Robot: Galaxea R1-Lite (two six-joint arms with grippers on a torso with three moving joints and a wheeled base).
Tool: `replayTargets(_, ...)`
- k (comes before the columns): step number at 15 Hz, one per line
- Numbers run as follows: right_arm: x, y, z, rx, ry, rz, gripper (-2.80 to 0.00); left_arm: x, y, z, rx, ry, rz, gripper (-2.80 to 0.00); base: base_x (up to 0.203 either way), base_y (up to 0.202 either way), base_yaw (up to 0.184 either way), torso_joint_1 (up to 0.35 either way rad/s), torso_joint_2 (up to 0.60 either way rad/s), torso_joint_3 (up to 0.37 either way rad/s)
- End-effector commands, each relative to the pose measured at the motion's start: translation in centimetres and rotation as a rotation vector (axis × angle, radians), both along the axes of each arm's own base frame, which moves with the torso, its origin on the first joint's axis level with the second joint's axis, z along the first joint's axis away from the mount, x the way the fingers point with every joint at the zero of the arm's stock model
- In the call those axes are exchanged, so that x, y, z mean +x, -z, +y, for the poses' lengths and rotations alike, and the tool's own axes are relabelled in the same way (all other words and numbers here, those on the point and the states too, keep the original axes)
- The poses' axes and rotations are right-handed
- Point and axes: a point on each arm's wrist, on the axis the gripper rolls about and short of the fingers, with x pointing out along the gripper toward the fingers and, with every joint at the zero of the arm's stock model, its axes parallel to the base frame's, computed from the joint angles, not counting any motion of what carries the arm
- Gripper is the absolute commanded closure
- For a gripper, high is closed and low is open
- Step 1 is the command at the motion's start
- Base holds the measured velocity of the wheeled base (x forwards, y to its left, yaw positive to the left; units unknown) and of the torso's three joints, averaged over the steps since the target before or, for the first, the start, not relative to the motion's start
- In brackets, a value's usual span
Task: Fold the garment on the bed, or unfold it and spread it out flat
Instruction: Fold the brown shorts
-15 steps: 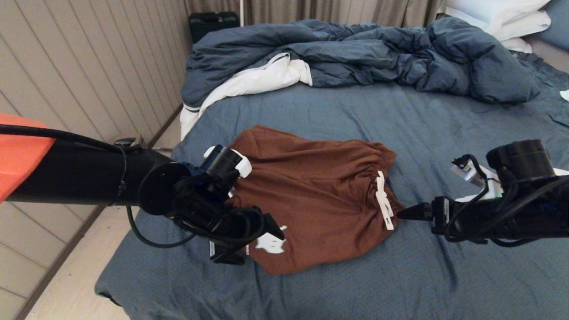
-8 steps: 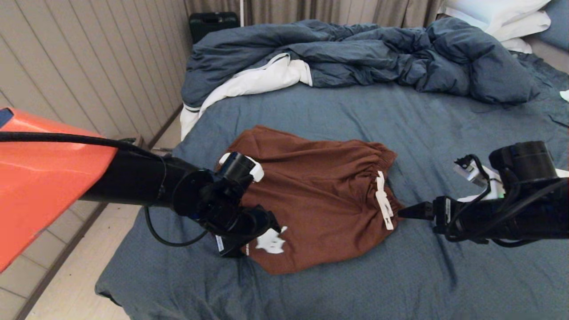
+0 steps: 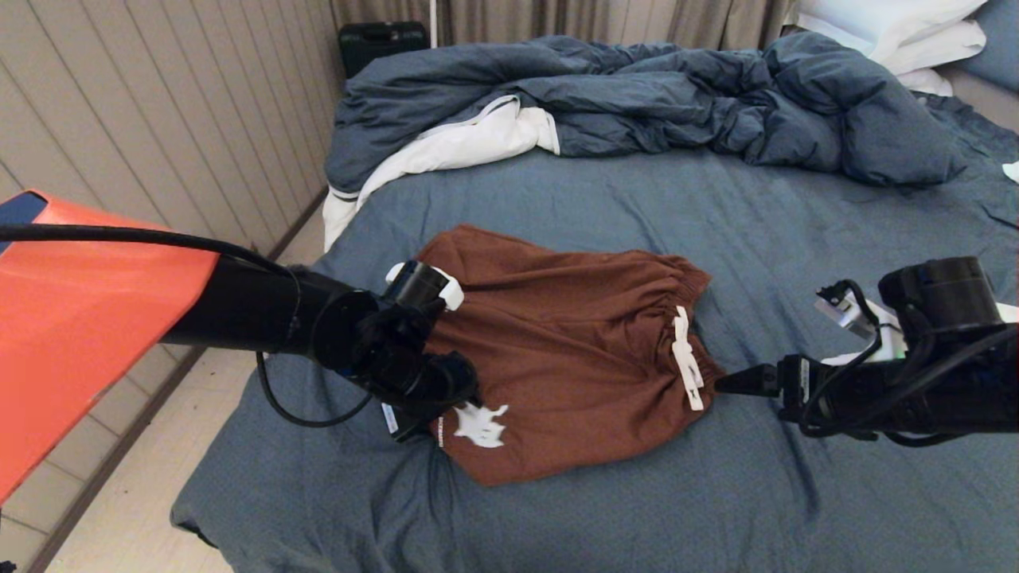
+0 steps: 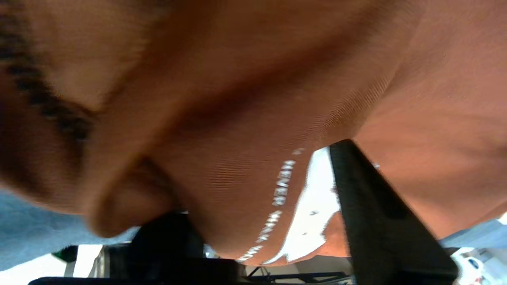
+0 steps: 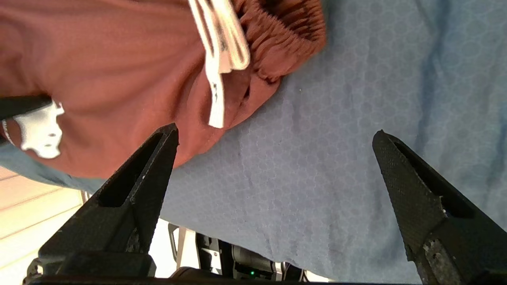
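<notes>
The rust-brown shorts [image 3: 573, 350] lie on the bed [image 3: 780, 215], waistband to the right with the white drawstring [image 3: 686, 358] on top. The white print [image 3: 480, 424] sits near the left hem. My left gripper [image 3: 444, 404] is at that hem. In the left wrist view its fingers [image 4: 368, 206] stand apart, with the shorts [image 4: 245, 118] bulging between them next to the print [image 4: 317, 206]. My right gripper [image 3: 728, 383] hovers open by the waistband's near corner. It is over bare sheet [image 5: 317, 118], and the drawstring [image 5: 218, 59] lies just beyond its tips [image 5: 275, 132].
A bunched blue duvet [image 3: 637, 95] with white lining lies across the far side of the bed, white pillows [image 3: 892, 24] at the far right. A panelled wall [image 3: 159, 119] and the floor [image 3: 119, 509] run along the bed's left edge. A black case [image 3: 380, 40] stands by the wall.
My left arm has swung further in over the bed, and its gripper has shifted up along the left hem, uncovering most of the white print. The right gripper has stayed still.
</notes>
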Motion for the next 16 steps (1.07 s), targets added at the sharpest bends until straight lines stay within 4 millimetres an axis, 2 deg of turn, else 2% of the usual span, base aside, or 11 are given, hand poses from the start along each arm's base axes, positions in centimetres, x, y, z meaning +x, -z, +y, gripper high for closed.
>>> replayTargets(1, -0.2, -0.2, 0.1, 0.003, -0.003, -0.006, -2.80, -0.4, -0.6, 0.2, -0.010, -0.004, -0.004, 0.00, 0.000, 0.000, 0.000, 0.000, 0.00, 0.000)
replayTargets(5, -0.3, 0.0, 0.1, 0.002, -0.006, -0.002, -2.80, -1.6, -1.0, 1.0, 0.026, 0.005, 0.060, 0.00, 0.000, 0.000, 0.000, 0.000, 0.00, 0.000)
replayTargets(8, 1.4, 1.3, 0.3, 0.003, -0.010, -0.003, -2.80, -1.6, -2.6, 1.0, 0.002, 0.011, 0.015, 0.00, 0.000, 0.000, 0.000, 0.000, 0.00, 0.000)
replayTargets(10, 2.1, 1.9, 1.3, 0.010, -0.036, 0.004, -2.80, -1.5, -3.7, 0.9, -0.014, 0.012, -0.010, 0.00, 0.000, 0.000, 0.000, 0.000, 0.00, 0.000)
replayTargets(13, 3.2, 2.1, 2.6, 0.022, -0.068, -0.019, -2.80, -1.5, -4.1, 0.9, -0.006, 0.015, 0.002, 0.00, 0.000, 0.000, 0.000, 0.000, 0.00, 0.000)
replayTargets(16, 4.7, 2.7, 3.0, 0.033, -0.064, -0.035, -2.80, -1.6, -4.0, 1.0, -0.005, 0.011, 0.008, 0.00, 0.000, 0.000, 0.000, 0.000, 0.00, 0.000)
